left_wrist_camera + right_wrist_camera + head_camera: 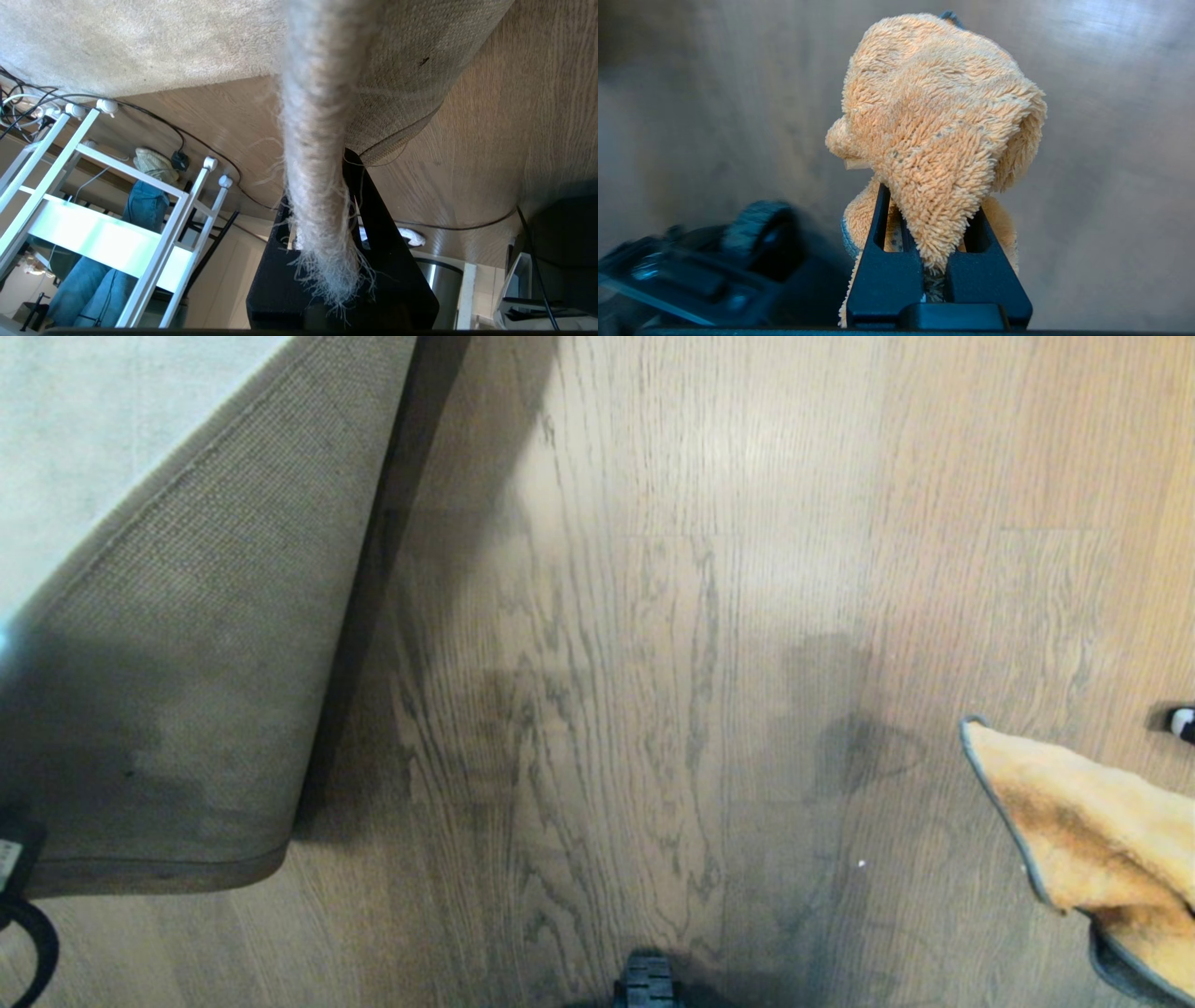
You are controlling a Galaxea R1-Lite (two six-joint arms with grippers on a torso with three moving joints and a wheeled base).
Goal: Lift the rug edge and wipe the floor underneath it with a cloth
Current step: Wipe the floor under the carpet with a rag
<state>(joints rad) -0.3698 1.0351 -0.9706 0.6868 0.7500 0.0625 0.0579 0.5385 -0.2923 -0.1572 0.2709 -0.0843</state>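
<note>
**Cloth is held up on my right, bare floor waits in the middle**

Cloth (938,126) is what I start with. My right gripper (934,224) has its two black fingers pinched tight on it, and the fuzzy orange cloth puffs out past the tips. In the head view the cloth (1092,821) hangs at the right side, with its grey stitched border showing. I cannot tell from here if it touches the wood yet; I think it hangs just above.

My left gripper (327,261) is pinched shut too. It holds the rug edge (322,140), and the frayed grey corner sticks out between the fingers. In the head view the rug edge (177,709) is folded back on the left, so I see its tan mesh underside. The left arm itself barely shows there, only dark bits at the left border.

Between the two lies the floor (635,663), brown planks with dark grain lines. Its grain runs away from me, and so does the lifted border of the rug.

So the spot to wipe lies to the left of the cloth, toward the rug. The right arm is the one with the cloth, and the left must keep holding the rug up. I think my next job is to lower the cloth and slide it left over the bare planks.

A person in blue trousers (93,280) sits behind a white rack (140,205), far off.
</note>
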